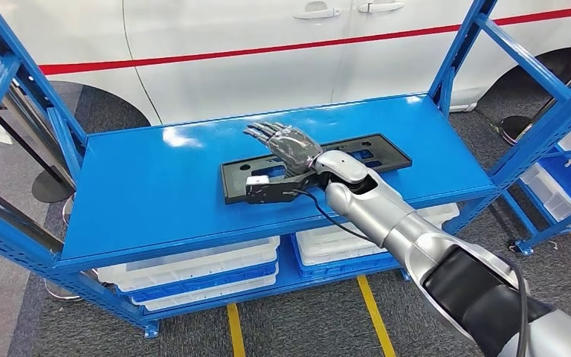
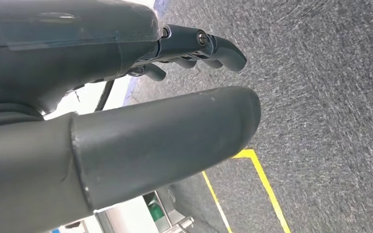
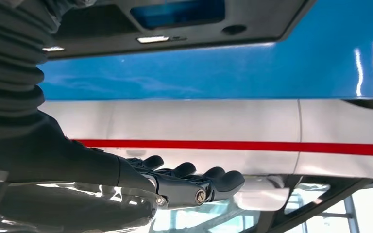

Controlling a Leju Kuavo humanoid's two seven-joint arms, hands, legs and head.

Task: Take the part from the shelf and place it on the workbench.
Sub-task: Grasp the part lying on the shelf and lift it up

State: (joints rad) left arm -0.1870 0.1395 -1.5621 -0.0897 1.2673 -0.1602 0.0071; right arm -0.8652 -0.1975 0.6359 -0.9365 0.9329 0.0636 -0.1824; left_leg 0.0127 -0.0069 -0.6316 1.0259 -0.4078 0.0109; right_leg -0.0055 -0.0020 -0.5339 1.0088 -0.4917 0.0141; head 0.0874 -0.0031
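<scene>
The part [image 1: 375, 154] is a flat black rectangular frame with cut-outs, lying on the blue shelf [image 1: 149, 186] right of its middle. My right hand [image 1: 286, 143] reaches in over the part's middle, its fingers stretched out flat toward the far edge. In the right wrist view a gap separates the outstretched fingers [image 3: 194, 187] from the part [image 3: 175, 29], and the hand holds nothing. My left hand [image 2: 165, 111] hangs over grey carpet, thumb apart from the fingers and holding nothing.
A white car [image 1: 268, 52] with a red stripe stands close behind the shelf. Blue uprights [image 1: 535, 126] frame both shelf ends. White and blue bins [image 1: 193, 271] fill the lower level, and more bins [image 1: 565, 182] sit on a rack at the right. Yellow lines [image 1: 375, 312] mark the floor.
</scene>
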